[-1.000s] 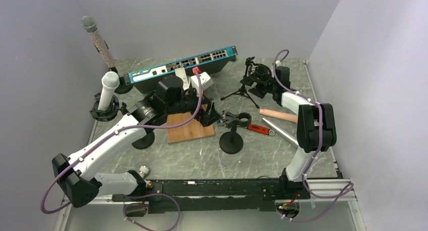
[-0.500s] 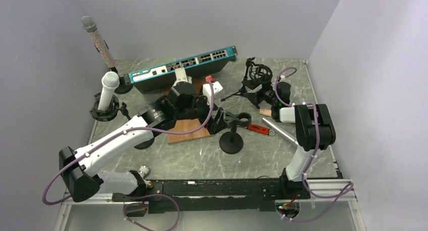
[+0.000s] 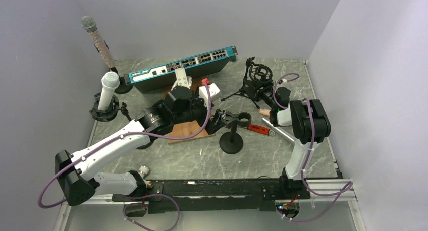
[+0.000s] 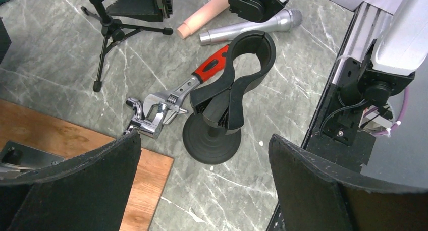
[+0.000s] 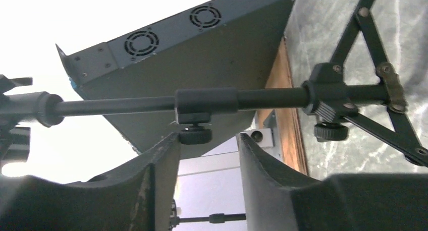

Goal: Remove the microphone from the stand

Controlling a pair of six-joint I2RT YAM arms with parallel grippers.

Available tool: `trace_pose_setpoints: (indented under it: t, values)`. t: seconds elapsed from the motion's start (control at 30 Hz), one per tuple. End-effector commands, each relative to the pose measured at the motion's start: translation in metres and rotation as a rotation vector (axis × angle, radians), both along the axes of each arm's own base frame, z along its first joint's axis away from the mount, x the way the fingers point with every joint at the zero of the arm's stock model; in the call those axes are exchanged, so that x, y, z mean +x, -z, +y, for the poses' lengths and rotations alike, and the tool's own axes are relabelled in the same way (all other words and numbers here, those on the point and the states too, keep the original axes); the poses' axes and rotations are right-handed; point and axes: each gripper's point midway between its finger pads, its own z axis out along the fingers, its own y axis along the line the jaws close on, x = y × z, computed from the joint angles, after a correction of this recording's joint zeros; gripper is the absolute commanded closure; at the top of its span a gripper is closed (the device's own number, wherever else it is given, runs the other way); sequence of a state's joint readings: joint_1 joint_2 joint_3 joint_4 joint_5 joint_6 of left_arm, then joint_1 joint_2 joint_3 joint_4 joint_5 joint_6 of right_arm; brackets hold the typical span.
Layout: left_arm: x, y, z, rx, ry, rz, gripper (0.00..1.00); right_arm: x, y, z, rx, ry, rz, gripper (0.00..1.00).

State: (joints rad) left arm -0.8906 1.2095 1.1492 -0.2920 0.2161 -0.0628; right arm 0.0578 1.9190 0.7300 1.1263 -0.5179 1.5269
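A silver microphone (image 4: 252,29) lies flat on the table (image 3: 280,132), beside a black clip stand (image 4: 237,84) whose ring clip holds nothing (image 3: 233,135). My left gripper (image 4: 204,155) hangs wide open just above and left of that stand's round base (image 3: 214,121), touching nothing. My right gripper (image 5: 208,150) is half open and closing. It sits low beside the pole of a black tripod stand (image 5: 242,100) at the back right (image 3: 242,92). A white microphone (image 3: 107,90) stands upright in a ring holder at the far left.
A red-handled wrench (image 4: 176,97) and a beige cylinder (image 4: 202,16) lie between the clip stand and the tripod. A wooden board (image 3: 186,132) lies under the left arm. A blue network switch (image 3: 181,64) runs along the back, with a glitter microphone (image 3: 97,39) upright at the back left.
The right gripper has stayed close to the shock mount, and its jaws have narrowed. The left gripper has stayed close to the clip stand, still wide open.
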Motion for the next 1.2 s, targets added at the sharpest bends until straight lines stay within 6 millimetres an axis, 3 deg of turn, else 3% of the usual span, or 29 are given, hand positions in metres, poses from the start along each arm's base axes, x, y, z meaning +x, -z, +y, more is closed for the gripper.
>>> trace_pose_setpoints:
  t: [0.0, 0.13, 0.27, 0.47, 0.63, 0.73, 0.97, 1.17]
  values:
    - [0.008, -0.009, -0.003, -0.008, -0.015, -0.048, 0.01, 0.007, -0.011, 0.0, 0.028, 0.021, -0.069, 0.59]
    - [0.007, -0.011, -0.003, -0.008, -0.015, -0.048, 0.01, 0.006, -0.003, 0.002, -0.004, 0.007, -0.052, 0.75]
    - [0.008, -0.011, -0.002, -0.012, -0.023, -0.054, 0.01, 0.004, -0.001, 0.002, -0.067, 0.01, -0.041, 1.0]
    - [0.007, -0.022, 0.003, -0.025, -0.041, -0.048, 0.01, 0.005, 0.001, -0.007, -0.352, 0.002, -0.017, 1.0]
    - [0.001, -0.038, 0.008, -0.071, -0.046, -0.062, 0.01, 0.005, 0.006, -0.013, -0.734, -0.023, 0.009, 1.0]
    - [-0.001, -0.043, 0.01, -0.075, -0.047, -0.053, 0.01, 0.008, 0.002, -0.015, -0.844, -0.032, 0.018, 1.0]
    - [-0.008, -0.047, 0.008, -0.096, -0.025, -0.017, 0.01, 0.005, 0.006, -0.03, -0.93, -0.009, 0.073, 1.0]
    - [-0.014, -0.052, 0.006, -0.124, 0.003, 0.002, 0.01, 0.005, -0.003, -0.015, -0.78, -0.052, 0.014, 1.0]
